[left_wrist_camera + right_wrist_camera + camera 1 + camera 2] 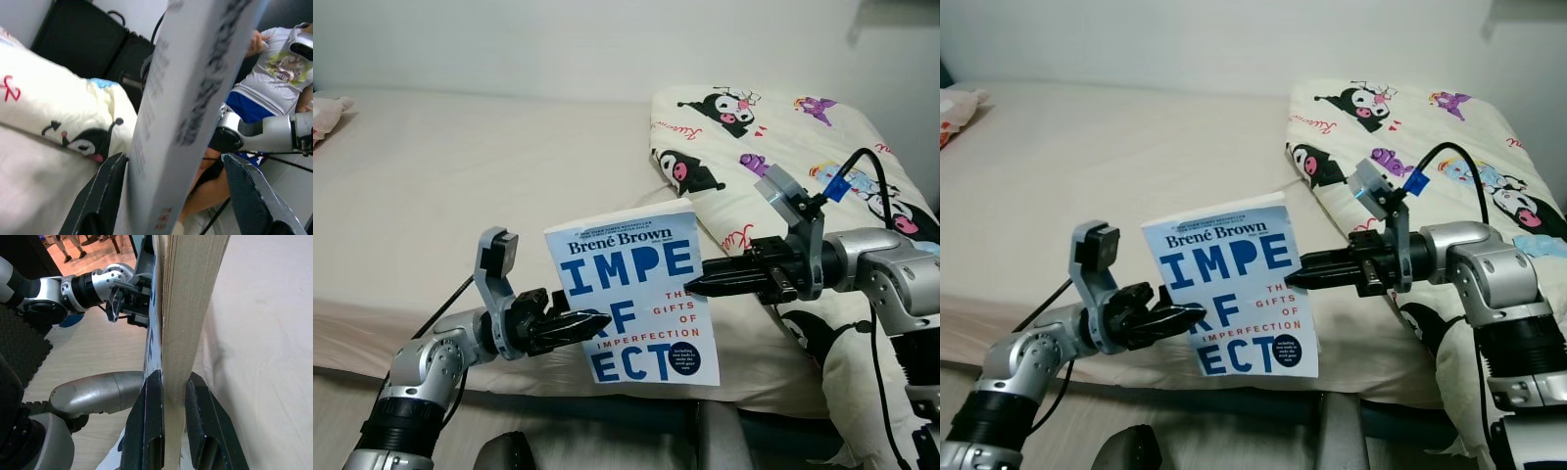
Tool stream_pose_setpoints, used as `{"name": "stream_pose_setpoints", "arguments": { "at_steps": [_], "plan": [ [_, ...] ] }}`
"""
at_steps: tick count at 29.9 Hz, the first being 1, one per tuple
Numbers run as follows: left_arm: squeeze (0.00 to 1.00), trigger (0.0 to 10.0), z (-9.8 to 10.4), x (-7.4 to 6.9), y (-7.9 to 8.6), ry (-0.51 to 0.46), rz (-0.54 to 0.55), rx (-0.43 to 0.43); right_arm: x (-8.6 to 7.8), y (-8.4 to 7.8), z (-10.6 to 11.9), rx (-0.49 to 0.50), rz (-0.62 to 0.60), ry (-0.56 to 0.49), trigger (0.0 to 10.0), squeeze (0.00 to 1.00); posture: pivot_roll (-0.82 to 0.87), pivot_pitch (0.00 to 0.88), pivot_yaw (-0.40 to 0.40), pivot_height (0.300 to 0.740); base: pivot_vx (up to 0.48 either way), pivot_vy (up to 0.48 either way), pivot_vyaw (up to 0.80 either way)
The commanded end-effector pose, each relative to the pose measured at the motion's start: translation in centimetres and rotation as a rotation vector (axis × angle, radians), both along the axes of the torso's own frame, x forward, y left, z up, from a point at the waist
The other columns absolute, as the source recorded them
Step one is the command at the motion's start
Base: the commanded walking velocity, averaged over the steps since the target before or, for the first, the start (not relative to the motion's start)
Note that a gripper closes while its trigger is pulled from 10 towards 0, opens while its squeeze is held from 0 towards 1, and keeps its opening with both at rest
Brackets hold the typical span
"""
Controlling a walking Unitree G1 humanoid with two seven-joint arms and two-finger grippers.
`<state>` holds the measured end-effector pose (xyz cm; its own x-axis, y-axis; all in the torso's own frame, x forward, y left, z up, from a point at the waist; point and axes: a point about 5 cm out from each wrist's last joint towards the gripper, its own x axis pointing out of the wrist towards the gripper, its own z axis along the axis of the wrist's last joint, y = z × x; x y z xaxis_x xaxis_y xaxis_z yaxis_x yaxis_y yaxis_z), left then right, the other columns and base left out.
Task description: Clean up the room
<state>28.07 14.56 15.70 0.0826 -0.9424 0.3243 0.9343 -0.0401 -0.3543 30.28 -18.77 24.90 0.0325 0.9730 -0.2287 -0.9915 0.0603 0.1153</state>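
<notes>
A white paperback (pixel 631 284) with large blue letters on its cover stands upright in the air over the bed's front edge. My right gripper (pixel 693 286) is shut on its right edge; in the right wrist view both fingers (pixel 154 421) press the page block (pixel 188 308). My left gripper (pixel 592 321) reaches in at the lower left edge. In the left wrist view the book's spine (pixel 195 98) runs between the spread fingers (pixel 105 196): one touches it and the other stands apart, so this gripper is open.
The bed (pixel 460 176) has a beige sheet. A cartoon-print duvet (pixel 754 127) is bunched at its right, and a pink pillow (pixel 325 113) lies at the far left. A seated person (pixel 274 73) and black cases (pixel 83 39) are off to the right.
</notes>
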Motion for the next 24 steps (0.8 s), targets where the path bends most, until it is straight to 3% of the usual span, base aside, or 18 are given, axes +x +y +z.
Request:
{"name": "stream_pose_setpoints", "arguments": {
  "at_steps": [1,16,17,18,21,22,23,24],
  "plan": [
    [0.0,0.0,0.0,-0.2,-0.6,-0.01,-0.007,0.003,-0.2,0.5,0.6,0.028,0.024,-0.031,0.0,0.0,-0.05,0.084,0.007,0.32,0.0,0.0,0.0],
    [0.0,0.0,-0.5,0.4,0.2,-0.002,0.097,0.013,0.0,0.3,0.3,0.028,-0.021,-0.053,0.0,0.0,-0.05,0.087,0.004,0.32,0.0,0.0,0.0],
    [0.0,0.0,-0.5,0.4,0.3,-0.002,0.104,0.012,0.2,0.3,0.2,0.026,-0.048,-0.072,0.5,0.0,-0.05,0.087,0.004,0.32,0.0,0.0,0.0],
    [0.0,0.0,-0.4,0.5,0.3,-0.002,0.111,0.008,0.5,0.3,0.1,0.022,-0.084,-0.102,10.0,0.0,-0.05,0.087,0.005,0.32,0.0,0.0,0.0],
    [0.0,0.0,-0.4,0.5,0.4,-0.004,0.122,0.008,0.8,0.3,0.0,0.033,-0.118,-0.119,10.0,0.0,-0.05,0.089,0.006,0.32,0.0,0.0,0.0],
    [0.0,0.0,-0.4,0.6,0.5,-0.004,0.135,0.006,1.2,0.2,0.0,0.052,-0.169,-0.143,10.0,0.76,-0.05,0.091,0.006,0.32,0.0,0.0,0.0],
    [0.0,0.0,-0.4,0.7,0.7,-0.004,0.154,0.003,1.7,0.0,-0.1,0.081,-0.227,-0.153,10.0,1.0,-0.05,0.092,0.009,0.32,0.0,0.0,0.0],
    [0.0,0.0,-0.4,0.7,0.7,-0.004,0.154,0.003,1.7,0.0,-0.1,0.081,-0.227,-0.153,10.0,1.0,-0.05,0.092,0.009,0.32,0.0,0.0,0.0]
  ]
}}
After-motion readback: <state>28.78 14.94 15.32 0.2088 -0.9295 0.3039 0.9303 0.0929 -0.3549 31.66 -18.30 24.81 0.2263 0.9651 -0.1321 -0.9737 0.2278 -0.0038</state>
